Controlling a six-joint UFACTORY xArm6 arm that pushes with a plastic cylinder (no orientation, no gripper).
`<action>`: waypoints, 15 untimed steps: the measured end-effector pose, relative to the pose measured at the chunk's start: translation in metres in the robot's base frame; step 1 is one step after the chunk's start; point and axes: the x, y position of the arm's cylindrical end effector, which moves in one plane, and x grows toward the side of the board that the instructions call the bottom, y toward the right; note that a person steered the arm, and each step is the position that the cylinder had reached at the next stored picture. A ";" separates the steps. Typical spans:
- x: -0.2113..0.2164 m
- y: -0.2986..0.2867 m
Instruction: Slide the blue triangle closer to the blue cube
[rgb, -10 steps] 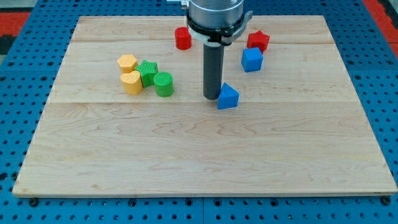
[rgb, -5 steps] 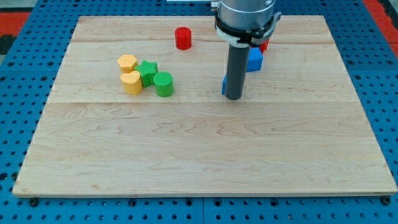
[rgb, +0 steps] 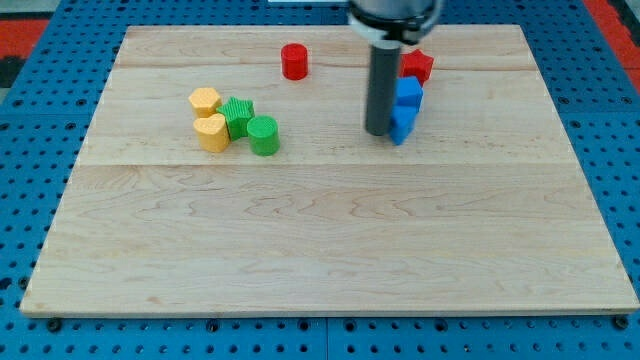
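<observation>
**Blue triangle pressed up against the blue cube**

There is no claw on this arm, so no open or shut state to tell; it ends in a dark rod, and my tip (rgb: 378, 133) rests on the desk (rgb: 320, 240) right of centre in the upper half of the view. The tip sits against the left side of the blue triangle (rgb: 402, 124), which the rod partly hides.

The blue triangle lies just to the view's right of the tip and appears to touch the blue cube (rgb: 409, 92), which sits directly above it toward the view's top. Together the two blue blocks form one short column. Just above the cube, near the desk's top edge, is a red block (rgb: 417, 65) of star-like shape, very close to the cube; whether they touch cannot be told.

Farther to the view's left, near the top edge, stands a red cylinder (rgb: 294, 61), well apart from the tip.

On the left side of the desk a tight cluster holds a yellow block (rgb: 204, 101), a second yellow block (rgb: 211, 132), a green ridged block (rgb: 238, 115) and a green cylinder (rgb: 263, 135).
</observation>
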 end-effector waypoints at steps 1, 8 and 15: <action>0.000 0.020; -0.007 0.050; -0.004 -0.088</action>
